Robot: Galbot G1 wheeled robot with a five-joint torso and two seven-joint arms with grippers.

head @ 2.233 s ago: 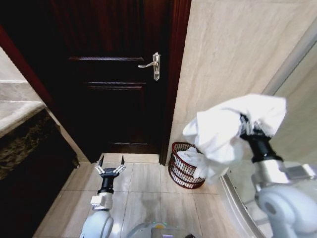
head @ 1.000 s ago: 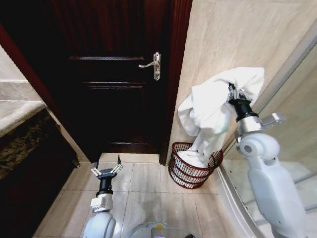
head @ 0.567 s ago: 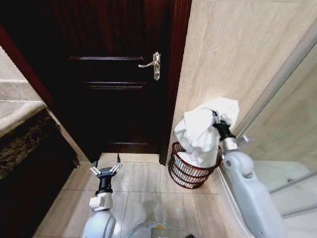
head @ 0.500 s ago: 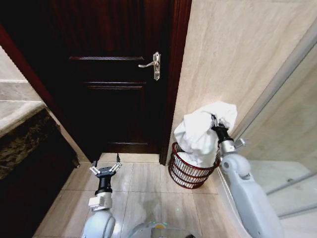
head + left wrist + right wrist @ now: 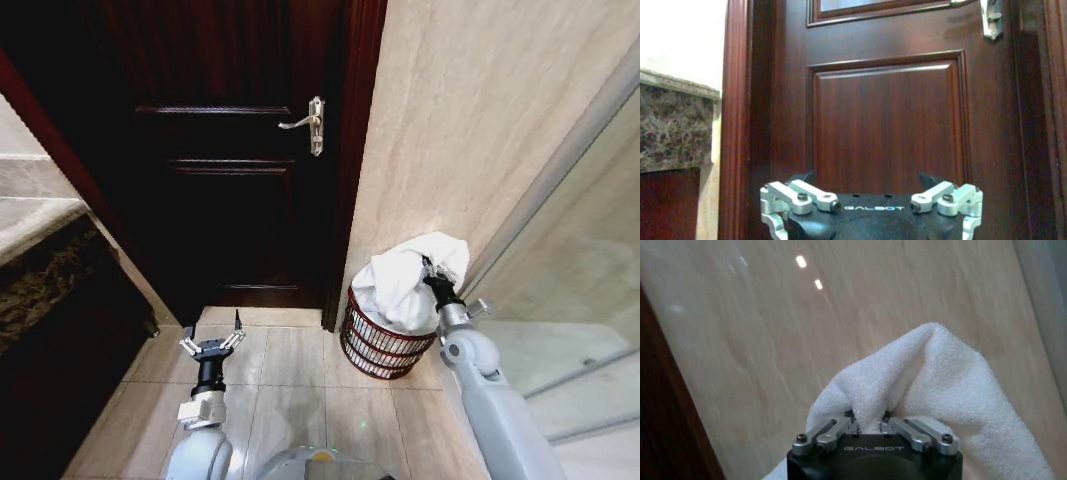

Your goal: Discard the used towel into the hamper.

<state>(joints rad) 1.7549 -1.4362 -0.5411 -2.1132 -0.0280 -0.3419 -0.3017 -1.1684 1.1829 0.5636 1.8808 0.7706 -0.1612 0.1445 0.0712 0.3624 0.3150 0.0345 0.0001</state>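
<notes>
The used towel (image 5: pixel 405 280), white and bunched, hangs into the top of the hamper (image 5: pixel 378 347), a small dark red open-weave basket on the tiled floor by the wall. My right gripper (image 5: pixel 428 267) is shut on the towel's upper fold just above the hamper's rim; in the right wrist view its fingers (image 5: pixel 843 425) pinch a ridge of the towel (image 5: pixel 940 375). My left gripper (image 5: pixel 211 342) hangs open low at the left over the floor tiles, facing the door, with nothing between its fingers (image 5: pixel 815 194).
A dark wooden door (image 5: pixel 230 170) with a metal handle (image 5: pixel 308 121) stands closed ahead. A beige tiled wall (image 5: pixel 470 130) rises behind the hamper, and a glass shower panel (image 5: pixel 580 300) runs along the right. A dark stone counter (image 5: pixel 40 290) is at the left.
My right arm has come down and forward with the towel, from high at the right to the hamper's mouth. The towel's lower part now rests inside. The left arm stays put.
</notes>
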